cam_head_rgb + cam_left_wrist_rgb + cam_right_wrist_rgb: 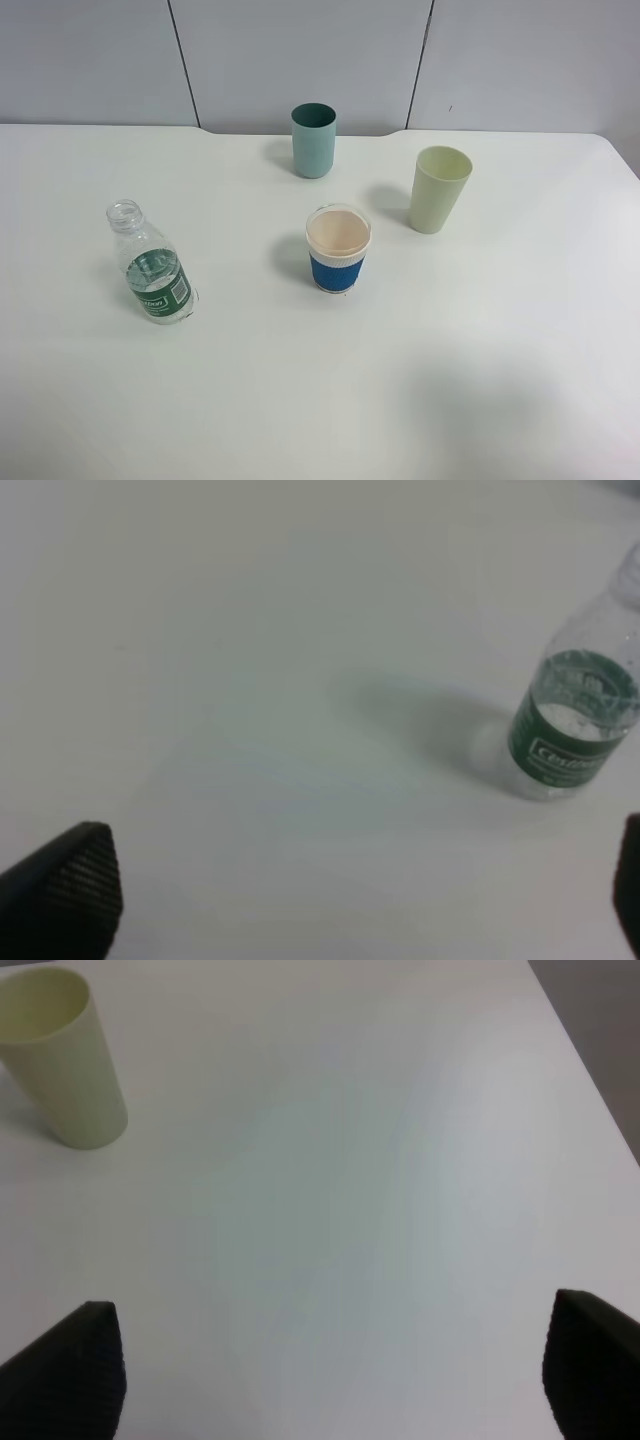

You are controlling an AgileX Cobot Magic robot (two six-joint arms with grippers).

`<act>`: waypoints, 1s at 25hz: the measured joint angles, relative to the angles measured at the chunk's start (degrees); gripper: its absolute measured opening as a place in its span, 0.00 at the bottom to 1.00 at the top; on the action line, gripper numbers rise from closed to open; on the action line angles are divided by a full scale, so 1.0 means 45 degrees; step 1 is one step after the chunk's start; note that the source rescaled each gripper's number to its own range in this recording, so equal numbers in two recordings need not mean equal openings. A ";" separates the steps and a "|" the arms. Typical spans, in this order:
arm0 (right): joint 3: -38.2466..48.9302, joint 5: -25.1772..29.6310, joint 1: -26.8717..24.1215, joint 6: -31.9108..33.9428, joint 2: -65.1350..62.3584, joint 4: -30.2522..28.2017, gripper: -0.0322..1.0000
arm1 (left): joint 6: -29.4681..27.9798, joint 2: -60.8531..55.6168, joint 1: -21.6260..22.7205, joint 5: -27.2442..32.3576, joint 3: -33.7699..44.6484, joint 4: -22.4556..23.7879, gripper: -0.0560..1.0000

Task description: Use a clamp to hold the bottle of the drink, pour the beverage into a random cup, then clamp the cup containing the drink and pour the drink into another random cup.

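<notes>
Uncapped bottle (152, 266) standing left of blue-banded cup (338, 248), teal cup (313, 140) behind, both grippers' fingers (65, 885) apart, empty

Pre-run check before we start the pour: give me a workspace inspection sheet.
Surface: white table, bare around the things, no spill seen.
Job's things: uncapped bottle upright front left; blue-banded white cup upright at centre; teal cup upright at the back. All stand apart.
Clutter: pale green cup upright to the right.
Grippers: left gripper open, holding nothing, bottle ahead of it; right gripper open, holding nothing, pale green cup ahead.
Cables: nothing seen.
Surroundings: grey panelled wall behind the table.
</notes>
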 joint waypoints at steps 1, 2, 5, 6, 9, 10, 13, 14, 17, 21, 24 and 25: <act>0.0000 0.0000 0.0000 0.0000 0.0000 0.0000 0.51 | 0.0000 0.0000 0.0000 0.0000 0.0000 0.0000 1.00; 0.0000 0.0000 0.0017 0.0000 0.0000 0.0000 0.51 | 0.0000 0.0000 0.0000 0.0000 0.0000 0.0000 1.00; 0.0000 0.0000 0.0200 0.0000 0.0000 0.0000 0.51 | 0.0000 0.0000 0.0000 0.0000 0.0000 0.0000 1.00; 0.0000 0.0000 0.0238 0.0000 0.0000 0.0000 0.51 | 0.0000 0.0000 0.0000 0.0000 0.0000 0.0000 1.00; 0.0000 0.0000 0.0253 0.0000 0.0000 0.0000 0.51 | 0.0000 0.0000 0.0000 0.0000 0.0000 0.0000 1.00; 0.0000 0.0000 0.0253 0.0000 0.0000 0.0000 0.51 | 0.0000 0.0000 0.0000 0.0000 0.0000 0.0000 1.00; 0.0000 0.0000 0.0253 0.0000 0.0000 0.0000 0.51 | 0.0000 0.0000 0.0000 0.0000 0.0000 0.0000 1.00; 0.0000 0.0000 0.0253 0.0000 0.0000 0.0000 0.51 | 0.0000 0.0000 0.0000 0.0000 0.0000 0.0000 1.00; 0.0000 0.0000 0.0253 0.0000 0.0000 0.0000 0.51 | 0.0000 0.0000 0.0000 0.0000 0.0000 0.0000 1.00; 0.0000 0.0000 0.0253 0.0000 0.0000 0.0000 0.51 | 0.0000 0.0000 0.0000 0.0000 0.0000 0.0000 1.00; 0.0000 0.0000 0.0253 0.0000 0.0000 0.0000 0.51 | 0.0000 0.0000 0.0000 0.0000 0.0000 0.0000 1.00; 0.0000 0.0000 0.0253 0.0000 0.0000 0.0000 0.51 | 0.0000 0.0000 0.0000 0.0000 0.0000 0.0000 1.00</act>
